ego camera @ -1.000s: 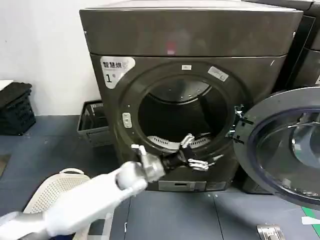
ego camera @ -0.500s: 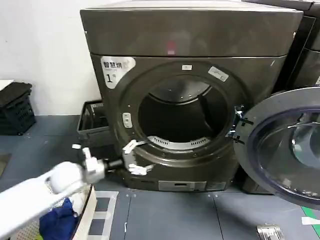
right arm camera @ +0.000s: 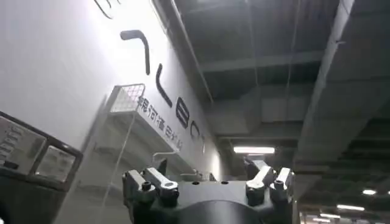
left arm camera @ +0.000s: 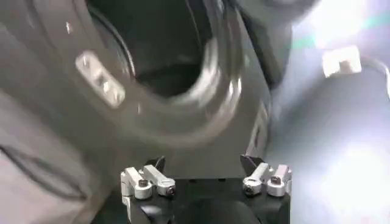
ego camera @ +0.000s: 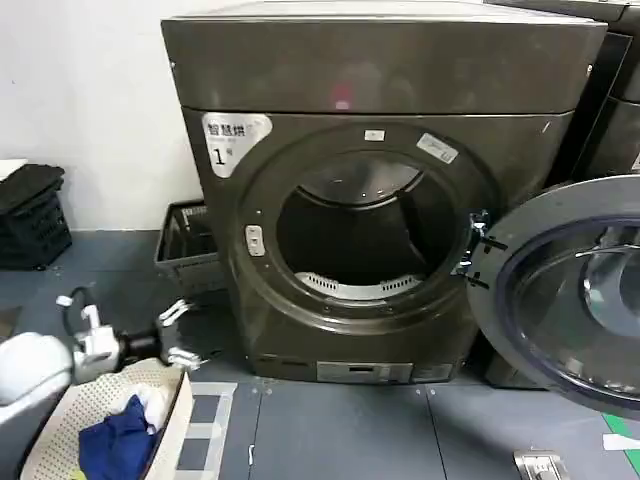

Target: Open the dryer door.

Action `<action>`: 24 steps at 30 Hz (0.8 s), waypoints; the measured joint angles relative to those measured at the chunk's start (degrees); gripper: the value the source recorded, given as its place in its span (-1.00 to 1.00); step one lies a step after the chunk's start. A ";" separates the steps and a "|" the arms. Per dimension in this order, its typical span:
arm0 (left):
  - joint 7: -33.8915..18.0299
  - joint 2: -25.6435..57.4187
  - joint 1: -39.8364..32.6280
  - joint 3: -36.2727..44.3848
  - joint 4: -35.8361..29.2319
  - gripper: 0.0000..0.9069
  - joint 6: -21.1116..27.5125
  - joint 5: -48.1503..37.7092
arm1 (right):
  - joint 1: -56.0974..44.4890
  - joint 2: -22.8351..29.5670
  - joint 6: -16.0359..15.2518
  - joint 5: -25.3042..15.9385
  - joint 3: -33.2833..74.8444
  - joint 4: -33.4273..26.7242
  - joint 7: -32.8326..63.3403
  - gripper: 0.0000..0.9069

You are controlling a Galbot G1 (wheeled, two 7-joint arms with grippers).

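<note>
The dryer [ego camera: 375, 190] is seen at centre frame, marked by a white sticker [ego camera: 230, 140] reading "1" under Chinese characters. The dryer door [ego camera: 570, 290] is swung fully open at right. The left gripper [ego camera: 178, 335], spread wide and empty, is held at lower left above a laundry basket [ego camera: 110, 420]. The right gripper [right arm camera: 207, 176] is likewise held wide, pointed at a ceiling.

White wall [ego camera: 80, 100], blue-grey floor [ego camera: 330, 430], black crate [ego camera: 30, 215] by it.

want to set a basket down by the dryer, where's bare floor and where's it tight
Bare floor lies in front of the dryer, between the white laundry basket and the open dryer door. Tight spots: the left side, with the grey basket, the left gripper and the black crate.
</note>
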 joint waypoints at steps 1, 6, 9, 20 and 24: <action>0.72 1.42 0.24 -0.03 -0.23 1.00 0.01 0.77 | 0.14 0.00 0.00 0.01 -0.08 0.00 0.00 1.00; 1.69 8.03 2.24 -0.74 -1.56 1.00 0.41 2.71 | 0.59 -0.14 0.01 -0.01 -0.66 0.30 -0.07 1.00; 1.53 11.80 5.50 -2.45 -2.01 1.00 0.39 5.35 | 0.79 -0.34 0.15 -0.19 -1.06 0.47 -0.17 1.00; 5.12 21.52 15.51 -7.25 1.23 1.00 -1.78 10.33 | 1.94 -1.74 0.42 -1.54 -2.36 -0.46 -0.37 1.00; 5.88 23.62 17.24 -8.01 2.47 1.00 -1.67 11.79 | 2.29 -1.99 0.43 -1.81 -2.83 -0.62 -0.40 1.00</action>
